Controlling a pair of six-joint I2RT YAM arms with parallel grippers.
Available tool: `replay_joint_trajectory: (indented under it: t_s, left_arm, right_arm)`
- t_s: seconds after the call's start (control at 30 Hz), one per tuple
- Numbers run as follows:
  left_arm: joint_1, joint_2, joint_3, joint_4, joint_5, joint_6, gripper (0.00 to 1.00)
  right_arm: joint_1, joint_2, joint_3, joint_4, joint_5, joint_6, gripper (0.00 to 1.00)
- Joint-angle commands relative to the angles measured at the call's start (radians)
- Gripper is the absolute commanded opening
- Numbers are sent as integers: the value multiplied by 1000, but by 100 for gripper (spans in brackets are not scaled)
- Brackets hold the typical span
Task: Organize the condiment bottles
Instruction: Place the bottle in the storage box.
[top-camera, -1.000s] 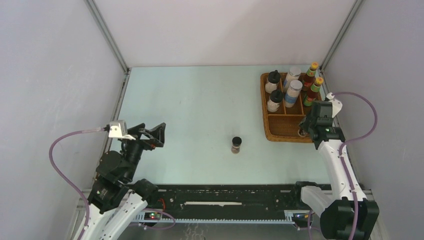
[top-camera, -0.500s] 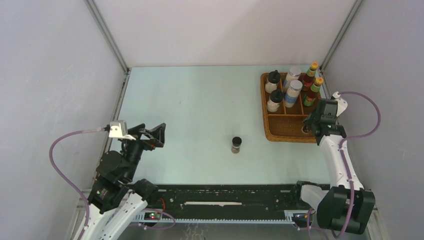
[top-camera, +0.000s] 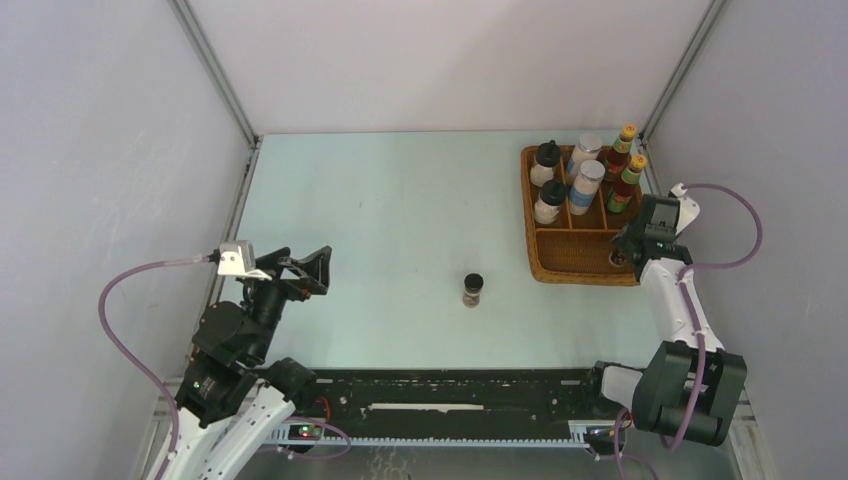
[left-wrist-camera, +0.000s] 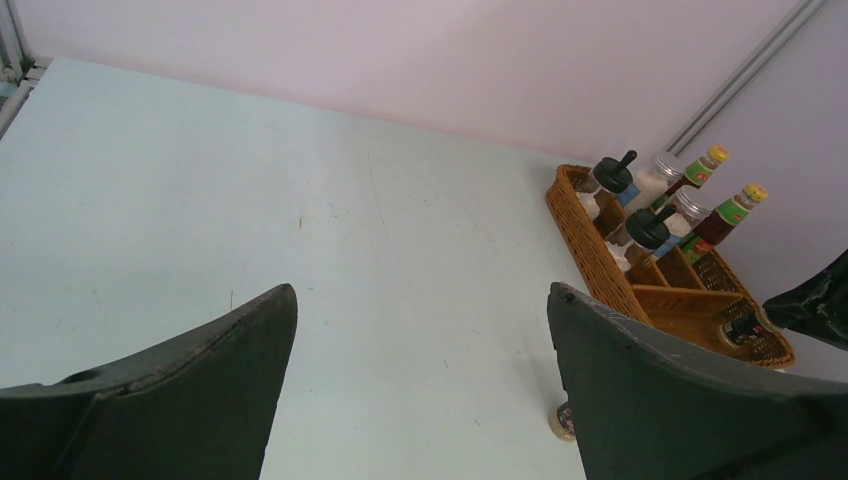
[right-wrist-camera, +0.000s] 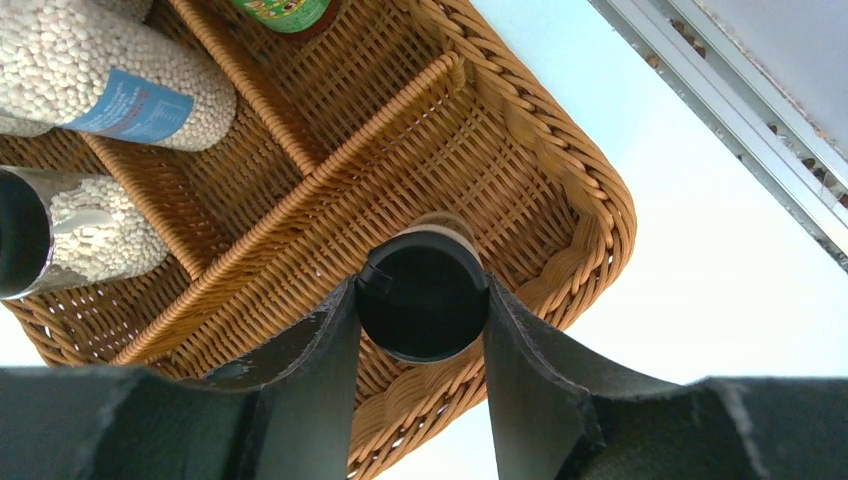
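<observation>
My right gripper (top-camera: 625, 256) (right-wrist-camera: 421, 288) is shut on a tiny dark jar (right-wrist-camera: 422, 312) by its black lid, in the near right compartment of the wicker tray (top-camera: 560, 270). A second tiny dark jar (top-camera: 473, 289) stands alone on the table, also showing in the left wrist view (left-wrist-camera: 564, 421). Two black-lidded white jars (top-camera: 546, 160), two silver-lidded blue-label jars (top-camera: 586, 183) and two red sauce bottles (top-camera: 627, 180) stand in the tray's far compartments. My left gripper (top-camera: 302, 267) (left-wrist-camera: 420, 300) is open and empty at the near left.
The tray's woven dividers and rim (right-wrist-camera: 585, 190) surround the held jar closely. The enclosure's right wall and metal rail (right-wrist-camera: 720, 90) run just beside the tray. Grey walls close in the table on three sides.
My right gripper has moved right and a little farther back with the tiny dark jar, into the tray's near right corner. The left arm and the lone jar have not moved.
</observation>
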Motion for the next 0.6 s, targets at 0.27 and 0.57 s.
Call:
replay_joint_trajectory:
  t_s: [0.27,0.57]
  left_arm:
    - [-4,1,-20,8,-4,11,100]
    - [-3,2,-17,8,-9,15,100]
  right_arm:
    - [-14,63,1,114,27,15,0]
    - [-14,98,1,145,13,19,0]
